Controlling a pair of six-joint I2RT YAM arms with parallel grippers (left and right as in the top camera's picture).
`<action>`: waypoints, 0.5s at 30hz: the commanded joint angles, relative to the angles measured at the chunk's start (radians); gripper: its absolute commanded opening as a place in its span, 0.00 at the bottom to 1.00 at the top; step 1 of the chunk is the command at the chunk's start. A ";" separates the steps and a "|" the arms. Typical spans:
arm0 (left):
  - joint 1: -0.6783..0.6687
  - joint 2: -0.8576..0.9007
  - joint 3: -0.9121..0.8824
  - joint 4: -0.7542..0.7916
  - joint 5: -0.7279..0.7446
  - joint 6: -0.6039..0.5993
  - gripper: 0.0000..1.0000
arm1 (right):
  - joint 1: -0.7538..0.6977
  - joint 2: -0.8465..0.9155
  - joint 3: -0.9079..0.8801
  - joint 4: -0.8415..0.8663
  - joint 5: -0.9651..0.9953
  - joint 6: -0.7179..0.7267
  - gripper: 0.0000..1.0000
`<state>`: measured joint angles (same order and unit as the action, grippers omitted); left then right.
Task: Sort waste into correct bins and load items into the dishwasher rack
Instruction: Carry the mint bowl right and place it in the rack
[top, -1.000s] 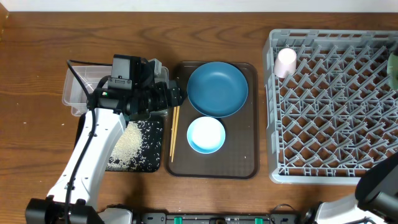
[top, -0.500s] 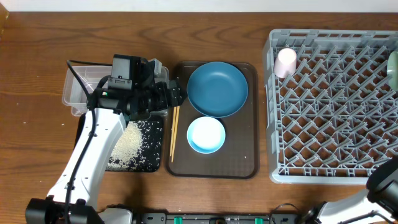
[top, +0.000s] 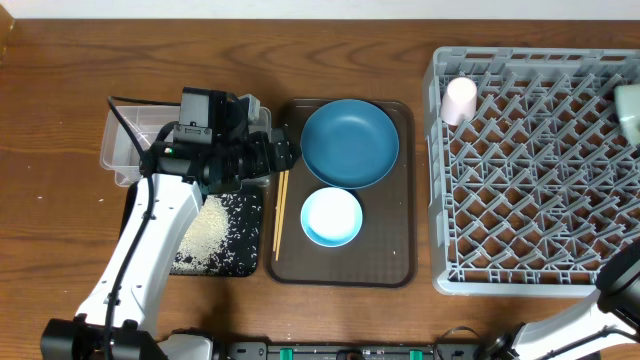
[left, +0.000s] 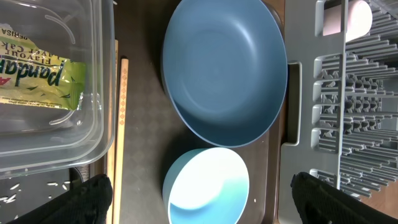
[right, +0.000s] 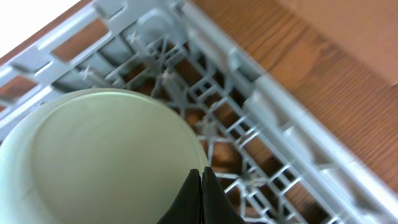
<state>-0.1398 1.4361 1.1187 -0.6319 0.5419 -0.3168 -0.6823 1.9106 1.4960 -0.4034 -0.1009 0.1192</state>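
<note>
1. Rack loading is the step in hand. Overhead, pale green bowl sits at its far right edge; next it needs nudging into place.
2. Left wrist: left gripper is wide and empty.
3. Right wrist: right gripper is narrow, empty and pushing against the bowl.

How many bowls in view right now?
3: large dark blue bowl at the back of the brown serving tray; small light blue bowl in front of it; pale green bowl at the right edge of the grey plastic rack. None seem hidden.
</note>
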 joint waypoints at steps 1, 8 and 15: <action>-0.002 -0.001 -0.002 -0.004 -0.013 0.003 0.95 | 0.024 -0.033 0.004 -0.024 -0.012 0.042 0.01; -0.002 -0.001 -0.002 -0.004 -0.013 0.003 0.95 | 0.030 -0.034 0.004 -0.028 0.003 0.052 0.01; -0.002 -0.001 -0.002 -0.004 -0.013 0.003 0.95 | 0.034 -0.034 0.004 -0.028 -0.070 0.051 0.01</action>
<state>-0.1398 1.4361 1.1187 -0.6319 0.5419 -0.3168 -0.6670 1.8980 1.4963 -0.4324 -0.1207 0.1539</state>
